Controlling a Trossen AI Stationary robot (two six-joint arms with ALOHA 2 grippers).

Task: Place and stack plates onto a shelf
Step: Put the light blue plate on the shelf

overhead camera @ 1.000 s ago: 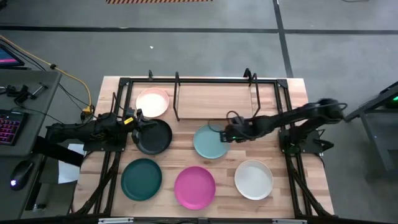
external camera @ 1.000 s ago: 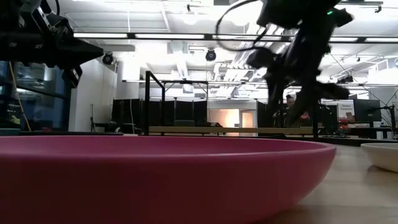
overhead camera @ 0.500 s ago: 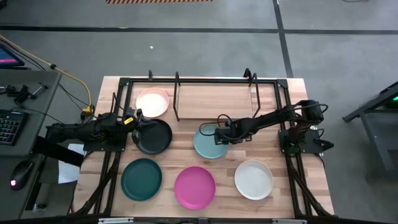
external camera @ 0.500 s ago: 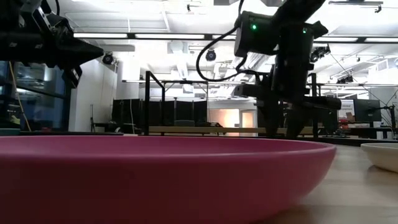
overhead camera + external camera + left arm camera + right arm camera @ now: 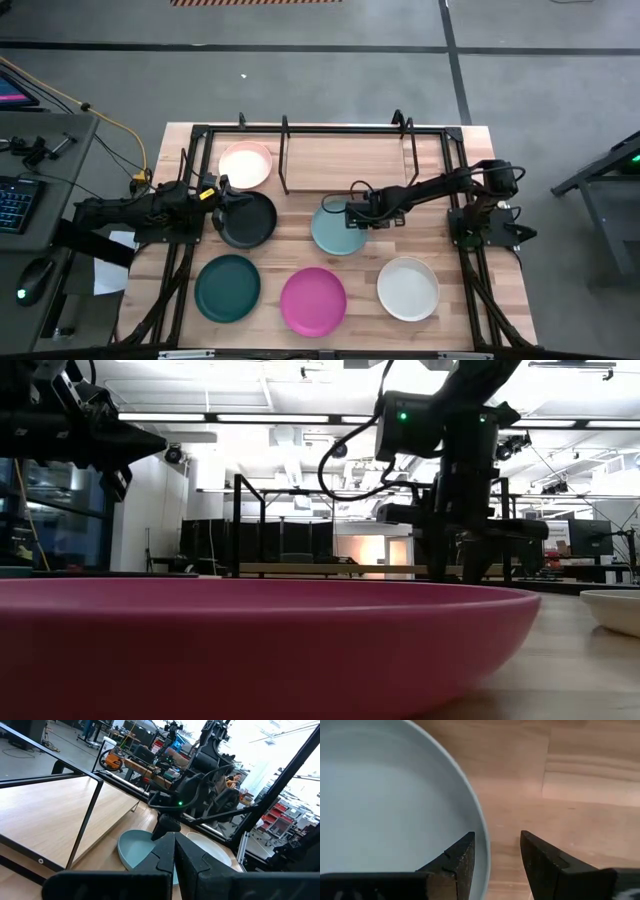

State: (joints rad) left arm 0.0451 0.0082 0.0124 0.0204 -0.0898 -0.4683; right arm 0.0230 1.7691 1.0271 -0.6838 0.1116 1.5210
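Note:
Six plates lie flat on the table: pale pink (image 5: 246, 164), black (image 5: 250, 222), light blue (image 5: 335, 232), dark teal (image 5: 227, 288), magenta (image 5: 313, 300) and white (image 5: 408, 288). The shelf (image 5: 345, 163) stands at the far edge with nothing on its board. My right gripper (image 5: 352, 215) is open and points down over the light blue plate's right rim (image 5: 482, 827). One finger (image 5: 462, 852) stands inside the rim and the other (image 5: 537, 852) outside, over the wood. My left gripper (image 5: 222, 196) is shut and hangs raised above the black plate's left edge (image 5: 150, 442).
A black metal frame (image 5: 195, 135) runs around the tabletop, with rails along both sides. The pale pink plate lies just left of the shelf's posts. A desk with a keyboard (image 5: 12, 205) stands beyond the left edge. In the low view the magenta plate (image 5: 250, 640) hides most of the table.
My right gripper has come down over the light blue plate's right rim, and it has hardly moved in the last half second. No plate has moved.

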